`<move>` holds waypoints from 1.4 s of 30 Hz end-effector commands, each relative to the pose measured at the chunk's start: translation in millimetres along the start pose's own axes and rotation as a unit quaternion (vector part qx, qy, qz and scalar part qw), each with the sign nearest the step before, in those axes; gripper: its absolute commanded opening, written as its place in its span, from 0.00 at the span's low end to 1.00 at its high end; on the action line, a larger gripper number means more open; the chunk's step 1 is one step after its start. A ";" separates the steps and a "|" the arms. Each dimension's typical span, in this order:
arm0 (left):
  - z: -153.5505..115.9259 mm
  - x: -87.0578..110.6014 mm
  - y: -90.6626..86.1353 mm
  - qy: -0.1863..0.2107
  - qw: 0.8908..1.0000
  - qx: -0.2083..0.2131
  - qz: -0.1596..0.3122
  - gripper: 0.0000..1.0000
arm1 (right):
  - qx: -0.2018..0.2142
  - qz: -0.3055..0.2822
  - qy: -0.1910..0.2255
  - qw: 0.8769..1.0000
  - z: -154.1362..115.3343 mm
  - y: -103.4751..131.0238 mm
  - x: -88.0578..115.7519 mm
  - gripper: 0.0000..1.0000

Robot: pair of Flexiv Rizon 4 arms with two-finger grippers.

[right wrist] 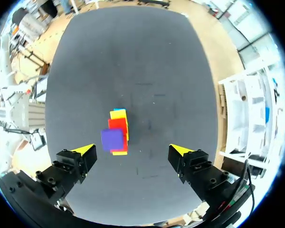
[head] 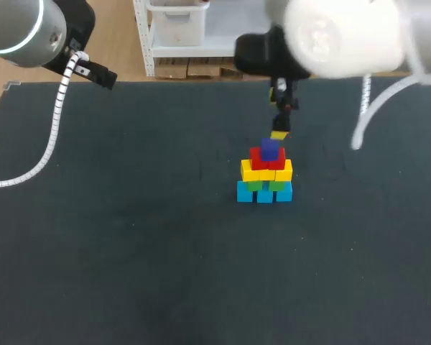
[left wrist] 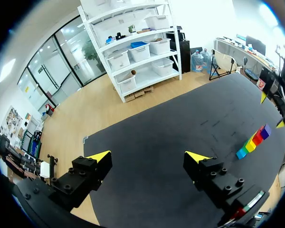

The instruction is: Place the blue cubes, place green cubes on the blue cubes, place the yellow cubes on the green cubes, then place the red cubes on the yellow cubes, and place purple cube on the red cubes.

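Underneath everything, a dark counter [head: 129, 251], wide and flat. Over its far right side, the bulky white right arm [head: 345, 36], hanging above the counter and covering part of the far edge in the head view. At the far left corner, the grey left arm [head: 21, 29] with a white coiled cable [head: 54, 122], well apart from the cubes.

Below the right arm, the right hand [right wrist: 131, 149], fingers spread wide with nothing between them, hovering just behind and above the stack [head: 266, 176]. 1 yellow tip close to the stack's top in the head view, touching or not impossible to tell. Left hand [left wrist: 148, 156] likewise spread wide and holding nothing, dark counter ahead of it, the stack well apart and off to one side.

Near the counter's middle, slightly right, that stack: 5 layers narrowing upward.
- At the base, blue cubes [head: 264, 192], 3 showing in front, side by side with small gaps between them.
- On them, green cubes [head: 256, 185], only a thin strip showing beneath the yellow cubes [head: 262, 172].
- Above those, red cubes [head: 258, 158].
- On top, 1 purple cube [head: 271, 150], sitting upright.
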State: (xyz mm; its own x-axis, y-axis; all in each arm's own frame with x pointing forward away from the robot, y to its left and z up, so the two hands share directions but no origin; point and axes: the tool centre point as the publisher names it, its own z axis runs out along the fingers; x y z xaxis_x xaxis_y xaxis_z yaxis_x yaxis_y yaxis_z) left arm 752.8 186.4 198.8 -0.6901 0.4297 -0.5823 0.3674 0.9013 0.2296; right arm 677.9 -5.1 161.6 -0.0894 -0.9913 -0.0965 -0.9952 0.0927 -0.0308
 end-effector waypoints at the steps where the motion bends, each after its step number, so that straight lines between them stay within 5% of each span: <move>1: -0.2 0.3 1.1 -0.001 1.000 0.002 0.000 1.00 | 0.030 0.017 -0.043 0.998 -10.2 7.5 27.0 1.00; 20: -0.2 0.3 1.1 -0.001 1.000 0.002 0.000 1.00 | 0.080 0.101 -0.121 0.984 -33.1 -5.5 77.5 1.00; 35: -0.2 0.3 1.1 -0.001 1.000 0.002 0.000 1.00 | 0.104 0.152 -0.146 0.972 -38.1 -5.5 114.1 1.00; 42: -0.2 0.3 1.1 -0.001 1.000 0.002 0.000 1.00 | 0.108 0.149 -0.151 0.971 -39.3 -4.2 115.6 1.00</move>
State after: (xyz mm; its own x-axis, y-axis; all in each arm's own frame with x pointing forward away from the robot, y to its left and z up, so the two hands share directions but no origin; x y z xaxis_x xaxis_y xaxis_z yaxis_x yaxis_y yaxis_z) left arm 752.8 186.4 198.8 -0.6901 0.4297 -0.5824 0.3674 0.9013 0.2296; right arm 675.4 -121.4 191.4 -0.3298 -0.8548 -0.4008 -0.9010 0.4117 -0.1366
